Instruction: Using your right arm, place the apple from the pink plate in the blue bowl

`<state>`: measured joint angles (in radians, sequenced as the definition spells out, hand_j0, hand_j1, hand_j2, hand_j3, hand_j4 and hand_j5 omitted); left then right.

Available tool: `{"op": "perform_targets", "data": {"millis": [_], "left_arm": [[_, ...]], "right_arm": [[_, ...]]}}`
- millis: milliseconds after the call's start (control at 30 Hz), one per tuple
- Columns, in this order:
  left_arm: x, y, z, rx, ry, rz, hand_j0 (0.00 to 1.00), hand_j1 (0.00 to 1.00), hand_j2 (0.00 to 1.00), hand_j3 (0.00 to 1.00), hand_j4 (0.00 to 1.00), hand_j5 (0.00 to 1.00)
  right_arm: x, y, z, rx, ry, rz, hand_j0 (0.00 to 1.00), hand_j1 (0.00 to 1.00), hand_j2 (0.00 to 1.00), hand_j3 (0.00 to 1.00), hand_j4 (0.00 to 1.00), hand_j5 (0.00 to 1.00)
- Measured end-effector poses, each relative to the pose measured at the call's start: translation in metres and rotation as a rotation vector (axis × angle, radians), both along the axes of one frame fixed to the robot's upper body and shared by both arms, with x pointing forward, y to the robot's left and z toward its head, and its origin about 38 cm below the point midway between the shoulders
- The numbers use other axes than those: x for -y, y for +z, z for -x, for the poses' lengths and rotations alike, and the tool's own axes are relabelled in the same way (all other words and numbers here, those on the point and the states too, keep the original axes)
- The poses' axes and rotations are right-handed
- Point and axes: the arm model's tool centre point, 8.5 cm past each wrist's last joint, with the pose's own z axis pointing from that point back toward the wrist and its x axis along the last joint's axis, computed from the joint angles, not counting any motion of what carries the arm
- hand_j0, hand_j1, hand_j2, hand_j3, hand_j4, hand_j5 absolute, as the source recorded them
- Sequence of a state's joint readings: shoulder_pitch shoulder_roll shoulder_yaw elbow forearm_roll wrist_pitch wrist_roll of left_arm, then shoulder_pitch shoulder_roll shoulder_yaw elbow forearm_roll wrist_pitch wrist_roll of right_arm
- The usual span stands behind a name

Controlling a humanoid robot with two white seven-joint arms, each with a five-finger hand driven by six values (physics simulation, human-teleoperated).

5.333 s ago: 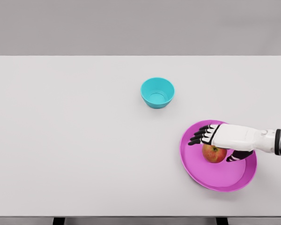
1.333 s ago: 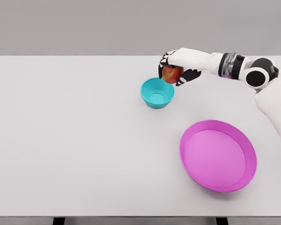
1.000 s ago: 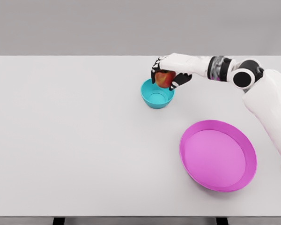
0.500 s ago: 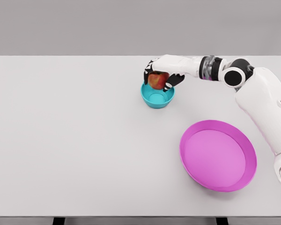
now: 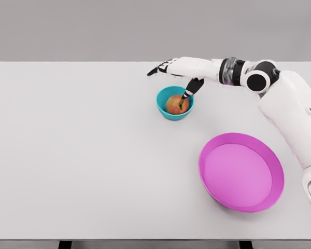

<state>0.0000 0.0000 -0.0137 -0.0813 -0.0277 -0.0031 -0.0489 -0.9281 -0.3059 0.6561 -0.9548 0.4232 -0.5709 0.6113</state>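
Head view: red-and-yellow apple (image 5: pixel 177 105) down inside the blue bowl (image 5: pixel 163 101), resting on its bottom, free of any grip. Blue bowl upright on the white counter (image 5: pixel 83 155), a little right of the middle and toward the far side. Right hand (image 5: pixel 178 69) above and just behind the bowl, fingers (image 5: pixel 156 70) spread and stretched out toward the left, holding nothing; thumb (image 5: pixel 192 87) pointing down at the bowl's far right rim, just above the apple. Right arm (image 5: pixel 280 98) in white, reaching in from the right edge across the far side of the counter, dark bands at the wrist. Pink plate (image 5: pixel 241 171) at the near right of the counter, well apart from the bowl, with nothing on it.
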Motion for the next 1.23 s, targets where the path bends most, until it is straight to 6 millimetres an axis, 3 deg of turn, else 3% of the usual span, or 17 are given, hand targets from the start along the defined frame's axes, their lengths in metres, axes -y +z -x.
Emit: {"op": "perform_targets", "data": {"millis": [100, 167, 267, 433, 467, 533, 600, 767, 1233], "left_arm": [[0.0, 0.0, 0.0, 0.0, 0.0, 0.0, 1.0, 1.0, 1.0, 1.0, 1.0, 1.0], [0.0, 0.0, 0.0, 0.0, 0.0, 0.0, 1.0, 1.0, 1.0, 1.0, 1.0, 1.0], [0.0, 0.0, 0.0, 0.0, 0.0, 0.0, 1.0, 1.0, 1.0, 1.0, 1.0, 1.0], [0.0, 0.0, 0.0, 0.0, 0.0, 0.0, 1.0, 1.0, 1.0, 1.0, 1.0, 1.0], [0.0, 0.0, 0.0, 0.0, 0.0, 0.0, 1.0, 1.0, 1.0, 1.0, 1.0, 1.0], [0.0, 0.0, 0.0, 0.0, 0.0, 0.0, 1.0, 1.0, 1.0, 1.0, 1.0, 1.0], [0.0, 0.0, 0.0, 0.0, 0.0, 0.0, 1.0, 1.0, 1.0, 1.0, 1.0, 1.0], [0.0, 0.0, 0.0, 0.0, 0.0, 0.0, 1.0, 1.0, 1.0, 1.0, 1.0, 1.0], [0.0, 0.0, 0.0, 0.002, 0.003, 0.002, 1.0, 1.0, 1.0, 1.0, 1.0, 1.0]], "right_arm": [[0.002, 0.013, 0.002, 0.037, 0.017, -0.005, 1.0, 1.0, 1.0, 1.0, 1.0, 1.0], [0.019, 0.021, 0.009, 0.071, 0.013, -0.009, 1.0, 1.0, 1.0, 1.0, 1.0, 1.0], [0.058, 0.02, 0.027, 0.094, -0.014, -0.024, 1.0, 1.0, 1.0, 1.0, 1.0, 1.0], [0.129, 0.035, 0.047, 0.117, -0.108, -0.095, 1.0, 1.0, 1.0, 1.0, 1.0, 1.0], [0.142, 0.032, 0.051, 0.109, -0.131, -0.099, 1.0, 1.0, 1.0, 1.0, 1.0, 1.0], [0.166, 0.006, 0.067, 0.058, -0.189, -0.126, 1.0, 1.0, 1.0, 1.0, 1.0, 1.0], [0.184, 0.006, 0.076, 0.072, -0.238, -0.178, 1.0, 1.0, 1.0, 1.0, 1.0, 1.0], [0.203, 0.02, 0.086, 0.128, -0.293, -0.26, 1.0, 1.0, 1.0, 1.0, 1.0, 1.0], [0.181, 0.003, 0.086, 0.106, -0.283, -0.339, 1.0, 1.0, 1.0, 1.0, 1.0, 1.0]]}}
